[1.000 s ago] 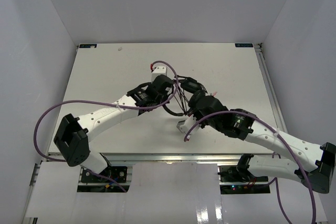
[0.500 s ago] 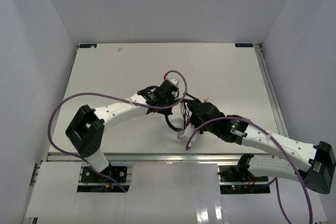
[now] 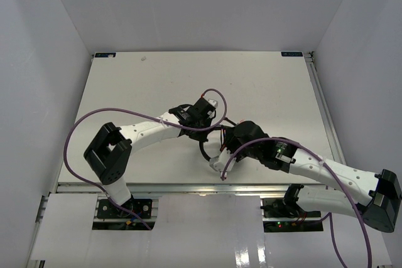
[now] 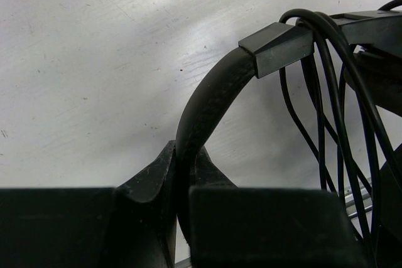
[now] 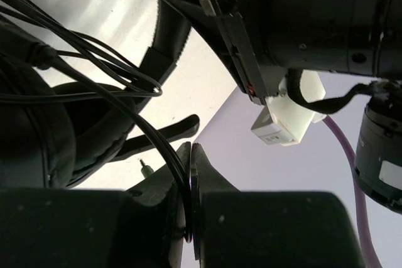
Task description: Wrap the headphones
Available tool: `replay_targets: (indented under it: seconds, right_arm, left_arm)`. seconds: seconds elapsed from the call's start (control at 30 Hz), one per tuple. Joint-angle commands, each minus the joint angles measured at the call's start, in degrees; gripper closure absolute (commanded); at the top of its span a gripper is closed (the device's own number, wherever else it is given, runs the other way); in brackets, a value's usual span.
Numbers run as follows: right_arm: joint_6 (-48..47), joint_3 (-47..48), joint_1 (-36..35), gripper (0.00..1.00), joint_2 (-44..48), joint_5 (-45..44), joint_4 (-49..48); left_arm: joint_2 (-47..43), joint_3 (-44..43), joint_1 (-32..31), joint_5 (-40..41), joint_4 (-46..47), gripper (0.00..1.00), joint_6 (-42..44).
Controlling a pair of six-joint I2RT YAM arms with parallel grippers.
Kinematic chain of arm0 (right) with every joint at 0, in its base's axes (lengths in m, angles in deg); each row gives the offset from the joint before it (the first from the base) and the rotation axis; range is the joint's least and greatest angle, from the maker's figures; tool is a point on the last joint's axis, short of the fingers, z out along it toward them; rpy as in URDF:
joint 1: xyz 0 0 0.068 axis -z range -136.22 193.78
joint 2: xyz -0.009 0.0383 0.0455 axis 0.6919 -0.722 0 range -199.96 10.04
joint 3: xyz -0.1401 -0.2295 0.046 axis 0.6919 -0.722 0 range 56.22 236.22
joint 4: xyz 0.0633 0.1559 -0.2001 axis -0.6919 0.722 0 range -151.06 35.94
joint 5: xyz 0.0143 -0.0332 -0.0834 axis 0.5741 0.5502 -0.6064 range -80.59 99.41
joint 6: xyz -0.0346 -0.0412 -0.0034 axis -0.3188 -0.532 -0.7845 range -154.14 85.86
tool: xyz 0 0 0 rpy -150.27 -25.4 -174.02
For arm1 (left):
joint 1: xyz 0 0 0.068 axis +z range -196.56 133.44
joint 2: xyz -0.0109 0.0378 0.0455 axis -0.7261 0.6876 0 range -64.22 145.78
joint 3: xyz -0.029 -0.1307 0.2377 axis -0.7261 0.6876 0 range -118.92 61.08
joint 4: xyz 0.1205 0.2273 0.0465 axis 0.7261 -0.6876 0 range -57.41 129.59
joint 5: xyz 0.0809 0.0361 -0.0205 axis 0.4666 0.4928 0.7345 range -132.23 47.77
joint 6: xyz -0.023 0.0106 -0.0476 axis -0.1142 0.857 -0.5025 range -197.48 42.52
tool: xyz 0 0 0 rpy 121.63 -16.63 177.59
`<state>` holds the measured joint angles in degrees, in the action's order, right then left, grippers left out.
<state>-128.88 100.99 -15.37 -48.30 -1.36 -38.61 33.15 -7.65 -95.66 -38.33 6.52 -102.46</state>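
Note:
The black headphones (image 3: 205, 148) hang between my two grippers just above the table, near its front middle. My left gripper (image 3: 212, 122) is shut on the headband (image 4: 210, 98); in the left wrist view the band rises from between the fingers (image 4: 187, 155) to a square slider block (image 4: 276, 45). Several loops of thin black cable (image 4: 326, 111) drape over that block. My right gripper (image 3: 230, 138) is shut on the thin cable (image 5: 157, 139); the cable runs down between its closed fingers (image 5: 190, 152). An ear cup (image 5: 38, 130) fills the left of the right wrist view, and the small plug (image 5: 146, 169) hangs in the air beside my fingers.
The left arm's wrist with its white camera (image 5: 286, 117) hangs close beside my right gripper. Purple robot cables (image 3: 88, 123) loop beside both arms. White walls enclose the table (image 3: 125, 86) on three sides.
My left arm has drawn in and its gripper moved right and toward the front. My right gripper has moved left and toward the front. The headphones came along toward the front edge.

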Motion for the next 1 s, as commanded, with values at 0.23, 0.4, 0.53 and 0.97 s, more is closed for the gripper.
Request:
replay_targets:
  seconds: [0.23, 0.4, 0.53, 0.97]
  right_arm:
    - [8.2, 3.3, 5.6, 0.92, -0.6, 7.8, -4.8]
    - [8.4, 1.3, 7.0, 0.91, -0.6, 8.3, -6.2]
    - [9.0, 1.9, 7.2, 0.89, -0.6, 9.5, -5.5]
    - [12.7, 11.2, 7.5, 0.92, -3.2, 15.3, -4.4]
  left_arm:
    - [-2.2, 0.1, -1.1, -3.5, 1.5, 1.0, -0.1]
    - [-2.5, 0.1, -1.5, -3.7, 1.5, 1.0, 0.0]
    - [-2.4, 0.3, -1.5, -3.8, 1.6, 1.0, -0.2]
    - [-2.3, 1.5, -1.6, -6.1, 2.6, 1.0, 0.1]
